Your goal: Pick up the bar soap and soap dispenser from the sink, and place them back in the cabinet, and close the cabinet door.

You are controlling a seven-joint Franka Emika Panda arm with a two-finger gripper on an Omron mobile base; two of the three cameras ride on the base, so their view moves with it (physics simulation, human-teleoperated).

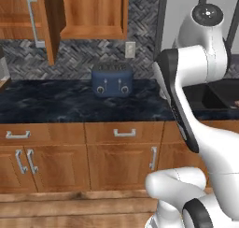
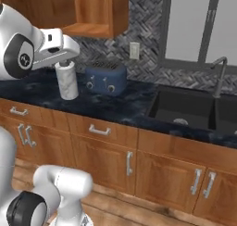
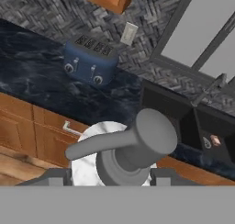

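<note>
You are looking at a rendered kitchen with a dark marbled counter [image 1: 56,103] and a grey herringbone backsplash. In the right base view the white arm reaches in from the left, and its gripper [image 2: 65,63] holds a white marbled soap dispenser [image 2: 68,81] by the top, the bottle hanging upright in front of the counter, left of a blue toaster [image 2: 105,79]. In the hand view you look straight down on the dispenser's grey pump head [image 3: 137,140] and nozzle, with the white bottle body below it and a grey finger [image 3: 55,178] pressed close on either side; the fingers are set wide apart around the dispenser. The toaster sits against the backsplash beneath a white wall outlet [image 2: 134,50]. To its right lies the black double-basin sink [image 2: 185,110] with a dark curved faucet [image 2: 220,74], set below grey-framed window panes [image 2: 192,23]. In the hand view a small pinkish bar soap [image 3: 215,140] rests in the far basin of the sink, close to a round steel drain. In the left base view the wood wall cabinet [image 1: 93,14] hangs above the toaster with its plain interior showing, and its door [image 1: 28,21], with a vertical silver bar handle, stands open to the left. Brown base cabinets with drawers and small silver handles run under the counter, above a wood plank floor.
</note>
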